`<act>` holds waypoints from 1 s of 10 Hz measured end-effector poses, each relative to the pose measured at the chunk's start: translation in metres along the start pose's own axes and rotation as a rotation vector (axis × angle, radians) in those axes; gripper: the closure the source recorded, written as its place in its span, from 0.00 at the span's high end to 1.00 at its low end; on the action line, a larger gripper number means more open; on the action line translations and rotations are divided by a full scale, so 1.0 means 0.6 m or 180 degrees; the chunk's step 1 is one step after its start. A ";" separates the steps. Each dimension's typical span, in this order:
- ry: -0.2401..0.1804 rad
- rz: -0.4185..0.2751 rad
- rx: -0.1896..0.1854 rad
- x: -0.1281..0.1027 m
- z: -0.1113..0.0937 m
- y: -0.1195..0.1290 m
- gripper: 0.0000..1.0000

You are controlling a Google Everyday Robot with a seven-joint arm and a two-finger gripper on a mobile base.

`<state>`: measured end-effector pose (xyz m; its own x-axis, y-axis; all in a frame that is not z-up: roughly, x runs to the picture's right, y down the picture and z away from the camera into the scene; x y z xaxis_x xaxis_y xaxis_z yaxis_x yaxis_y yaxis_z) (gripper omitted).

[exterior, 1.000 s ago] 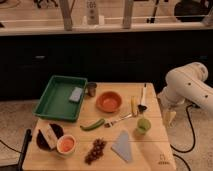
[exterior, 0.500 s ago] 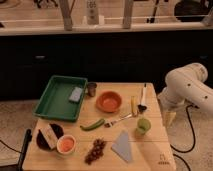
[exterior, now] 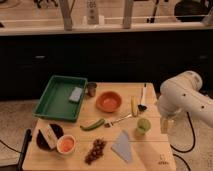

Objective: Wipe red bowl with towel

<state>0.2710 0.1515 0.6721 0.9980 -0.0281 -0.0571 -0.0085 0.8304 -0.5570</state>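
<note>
Task progress: nothing done as far as visible; towel (exterior: 122, 146) lies flat near the front edge of the worktop (exterior: 152, 156), no part lifted; red bowl (exterior: 109, 101) sits upright mid-worktop, just beside a small metal cup (exterior: 91, 89) and a green tray (exterior: 56, 102); no cloth in or on it. Remaining, by my judgement: pick up towel, carry to bowl, wipe.

Gripper (exterior: 165, 125) hangs pointing down at the worktop's right-hand edge in the picture; whether it is open or closed, cannot tell; no cloth at it. Towel lies near, toward picture-left and front; bowl well apart, farther left and back.
</note>
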 end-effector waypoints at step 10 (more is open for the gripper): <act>0.0032 -0.0419 -0.0055 -0.093 0.060 0.101 0.80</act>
<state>0.2172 0.2232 0.6715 0.9898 -0.1419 0.0093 0.1214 0.8095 -0.5744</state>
